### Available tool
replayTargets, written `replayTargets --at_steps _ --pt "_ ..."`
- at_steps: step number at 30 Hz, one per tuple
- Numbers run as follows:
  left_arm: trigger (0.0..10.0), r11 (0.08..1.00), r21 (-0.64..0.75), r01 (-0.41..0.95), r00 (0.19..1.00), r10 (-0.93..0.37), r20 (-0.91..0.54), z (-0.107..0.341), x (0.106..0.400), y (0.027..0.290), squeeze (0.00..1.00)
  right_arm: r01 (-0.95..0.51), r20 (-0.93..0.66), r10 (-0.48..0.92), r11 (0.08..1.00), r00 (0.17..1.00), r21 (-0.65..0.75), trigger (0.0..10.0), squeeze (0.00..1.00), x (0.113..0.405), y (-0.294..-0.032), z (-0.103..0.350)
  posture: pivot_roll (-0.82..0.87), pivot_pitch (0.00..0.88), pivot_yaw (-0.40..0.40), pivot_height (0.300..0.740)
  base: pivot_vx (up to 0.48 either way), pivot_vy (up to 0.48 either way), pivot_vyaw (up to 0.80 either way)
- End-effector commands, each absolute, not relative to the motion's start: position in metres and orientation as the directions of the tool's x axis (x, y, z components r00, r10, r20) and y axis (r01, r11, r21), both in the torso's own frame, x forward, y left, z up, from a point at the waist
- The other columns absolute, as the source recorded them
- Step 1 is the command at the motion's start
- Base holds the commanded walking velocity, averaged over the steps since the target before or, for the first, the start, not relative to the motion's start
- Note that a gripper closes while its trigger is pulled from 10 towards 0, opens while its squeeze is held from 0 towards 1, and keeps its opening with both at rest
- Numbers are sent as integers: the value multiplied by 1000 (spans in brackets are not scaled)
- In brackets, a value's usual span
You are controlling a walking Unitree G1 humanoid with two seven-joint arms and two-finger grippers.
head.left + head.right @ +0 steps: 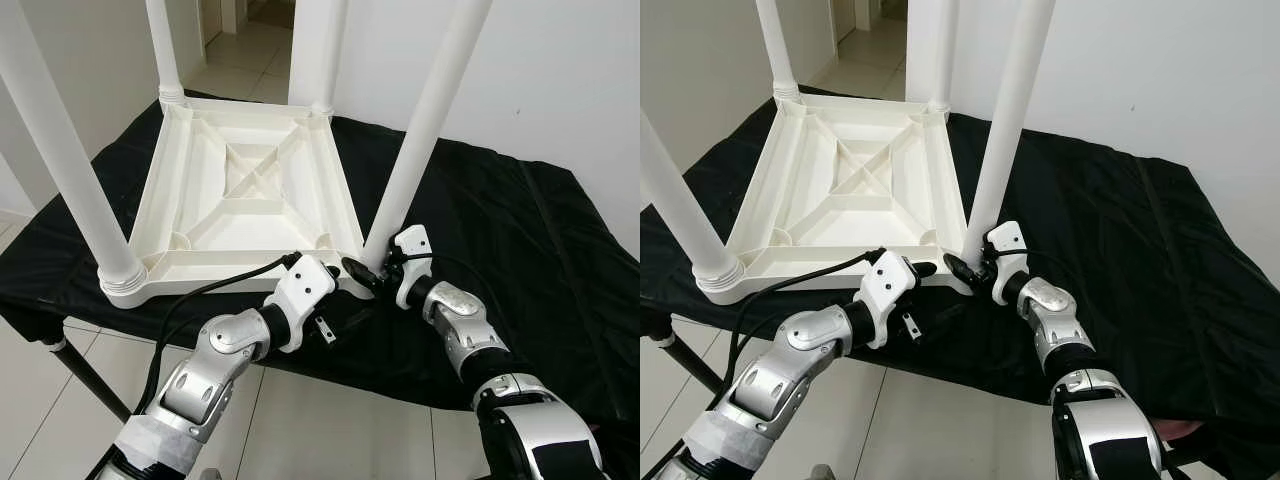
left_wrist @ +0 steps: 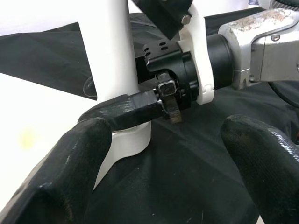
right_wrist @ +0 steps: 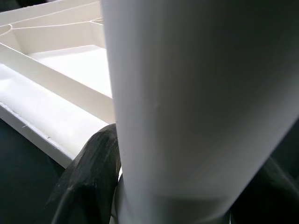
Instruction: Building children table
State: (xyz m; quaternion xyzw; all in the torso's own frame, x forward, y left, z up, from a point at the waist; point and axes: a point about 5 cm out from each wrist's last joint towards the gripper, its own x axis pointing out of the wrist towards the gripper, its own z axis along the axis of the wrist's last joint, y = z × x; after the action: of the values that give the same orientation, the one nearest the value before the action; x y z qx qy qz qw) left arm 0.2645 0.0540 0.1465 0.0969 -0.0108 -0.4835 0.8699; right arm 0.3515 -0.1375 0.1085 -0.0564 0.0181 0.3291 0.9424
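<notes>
Black cloth is covering the surface where the upturned children's table is lying. My right end effector is clasping the near-right leg at its base, its long axis upright; my left end effector is hovering wide just beside.

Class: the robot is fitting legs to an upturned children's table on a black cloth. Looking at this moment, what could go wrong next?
1. The right claw is shut on the near leg low at its base; if it twists off-axis, the tall leg may tilt or jam in its socket.
2. The tabletop lies loose on the cloth near the front edge, so pushing could slide it.
3. The open left claw sits close by; the two could collide.
</notes>
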Motion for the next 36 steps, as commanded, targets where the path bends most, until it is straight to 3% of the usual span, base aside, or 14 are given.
replayTargets --at_steps 1,6,13,20,25,26,28,29,36 --pt "10000 508 172 844 526 -847 -81 145 263 51 0 -563 -151 549 824 822 -72 10000 0 347 -146 91 11 0 -108 740 0 0 0" --pt "10000 509 173 843 527 -846 -79 146 263 51 0 -481 -142 468 874 872 -69 10000 0 345 -147 88 2 0 -105 740 0 0 0" --pt "10000 509 173 843 526 -847 -76 147 265 51 0 -199 -146 198 980 969 8 10000 0 332 -132 73 -5 0 -100 740 0 0 0" --pt "10000 509 172 843 527 -846 -78 147 265 52 0 -93 -139 102 993 985 72 10000 0 318 -105 70 2 0 -102 740 0 0 0" --pt "10000 510 172 843 528 -846 -78 147 265 52 0 -100 -126 108 993 986 66 10000 0 318 -103 73 1 0 -103 740 0 0 0" --pt "10000 512 172 842 529 -845 -78 147 265 52 0 -115 -107 122 991 987 66 10000 784 319 -106 76 2 0 -103 740 0 0 0" --pt "10000 512 172 841 530 -844 -78 147 265 52 0 -120 -97 126 991 987 65 10000 784 319 -108 78 2 0 -103 740 0 0 0" --pt "10000 514 172 840 531 -844 -77 147 265 52 0 -121 -79 126 991 989 62 10000 1000 320 -112 81 3 0 -104 740 0 0 0" --pt "10000 518 172 838 536 -841 -75 147 265 53 0 -139 -46 141 990 989 39 10000 1000 322 -124 89 3 0 -105 740 0 0 0"
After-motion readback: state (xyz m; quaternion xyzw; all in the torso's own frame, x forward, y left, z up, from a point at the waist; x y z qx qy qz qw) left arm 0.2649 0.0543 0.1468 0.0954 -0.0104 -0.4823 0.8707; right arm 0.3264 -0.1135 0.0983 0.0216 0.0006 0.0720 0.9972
